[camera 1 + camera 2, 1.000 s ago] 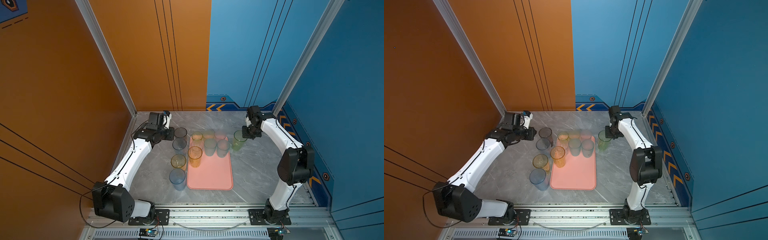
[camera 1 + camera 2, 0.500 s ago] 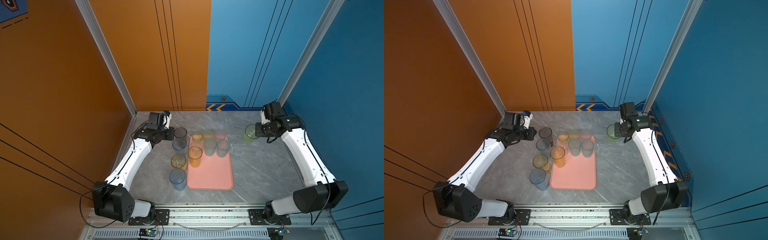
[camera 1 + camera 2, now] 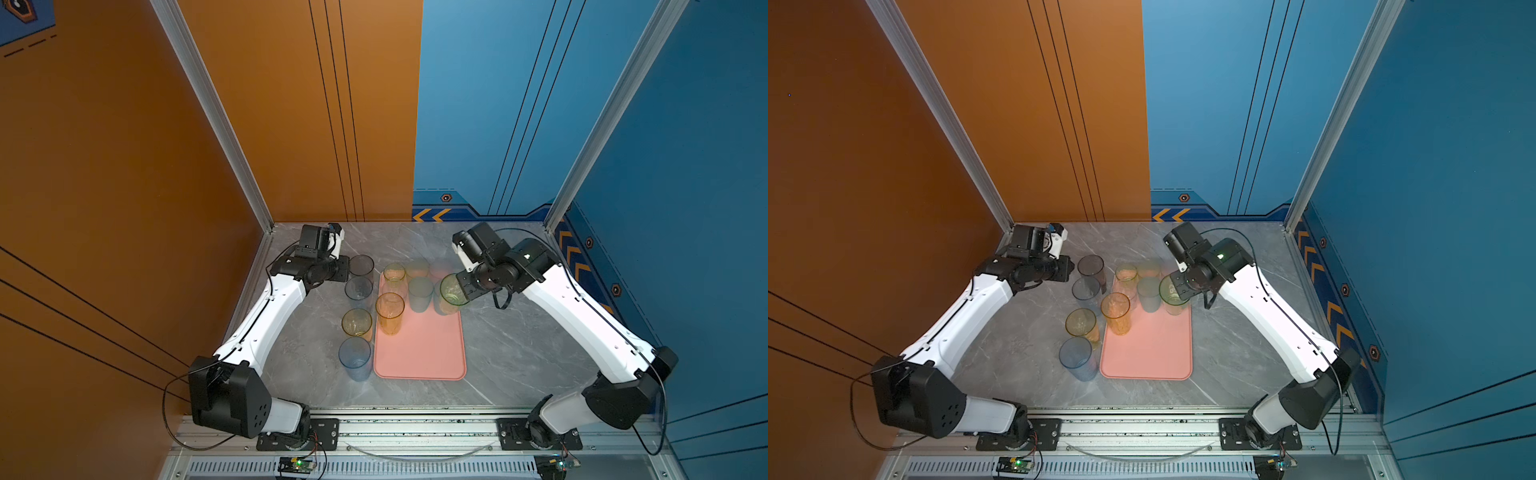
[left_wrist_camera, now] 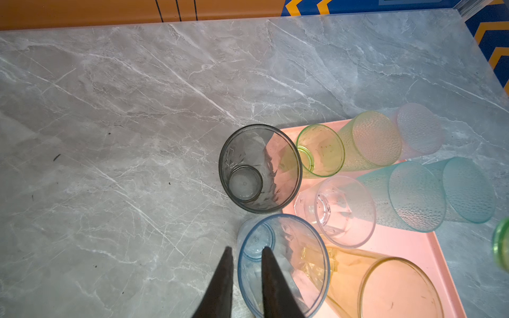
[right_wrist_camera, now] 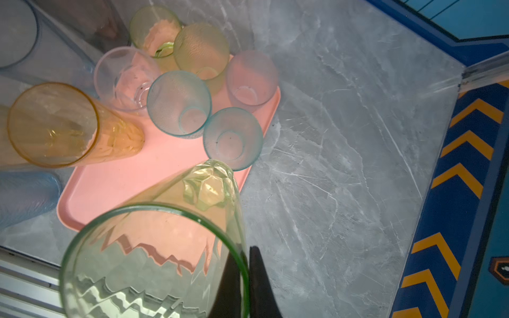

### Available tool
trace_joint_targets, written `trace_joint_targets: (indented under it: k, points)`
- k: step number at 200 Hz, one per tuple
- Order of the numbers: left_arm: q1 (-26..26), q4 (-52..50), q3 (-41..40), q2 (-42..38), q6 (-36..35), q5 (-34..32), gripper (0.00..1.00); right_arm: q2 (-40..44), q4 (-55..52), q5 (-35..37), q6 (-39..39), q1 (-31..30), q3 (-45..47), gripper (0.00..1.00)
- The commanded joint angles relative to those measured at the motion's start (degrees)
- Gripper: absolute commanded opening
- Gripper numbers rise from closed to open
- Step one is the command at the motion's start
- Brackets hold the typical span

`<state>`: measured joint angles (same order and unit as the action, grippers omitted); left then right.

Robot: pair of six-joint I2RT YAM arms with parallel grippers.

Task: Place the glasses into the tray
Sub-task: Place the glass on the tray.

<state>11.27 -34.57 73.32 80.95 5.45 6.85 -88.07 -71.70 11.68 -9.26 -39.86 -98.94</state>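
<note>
The salmon-pink tray (image 3: 419, 353) (image 3: 1146, 357) lies mid-table with several glasses at its far end. My right gripper (image 5: 245, 256) (image 3: 460, 286) is shut on the rim of a tall green glass (image 5: 165, 247) (image 3: 452, 289), which hangs tilted above the tray's far right corner. My left gripper (image 4: 245, 253) (image 3: 348, 277) stands narrowly open left of the tray. Its fingers hover higher than the rim of a pale blue glass (image 4: 283, 264) (image 3: 358, 288), not around it. A grey glass (image 4: 260, 168) (image 3: 360, 265) stands just beyond.
A yellow glass (image 3: 356, 322) and a blue glass (image 3: 354, 353) stand on the table along the tray's left edge. A tall amber glass (image 3: 390, 311) stands on the tray's left side. Orange and blue walls close in the table at the back and sides.
My right arm lifted the green glass off the table to the right of the tray and carried it left over the tray's far right corner. The left arm has not moved.
</note>
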Motion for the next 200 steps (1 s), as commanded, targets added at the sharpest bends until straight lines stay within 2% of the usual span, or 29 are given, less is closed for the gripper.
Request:
trace_joint_targets:
  k: [1,95,200]
  points:
    - [0.0,-1.9,1.9,0.7,-0.4,-0.9,0.21,-2.6,-1.0,1.6,-1.3,-3.0,-1.2,0.01]
    - [0.2,-2.1,1.8,1.5,-0.4,-1.2,0.21,-12.8,5.8,-5.3,-1.5,-5.0,-1.5,0.01]
    - [0.2,-2.1,1.8,2.0,-0.5,-1.2,0.21,-17.5,10.0,-7.6,-2.3,-3.1,-0.9,0.01]
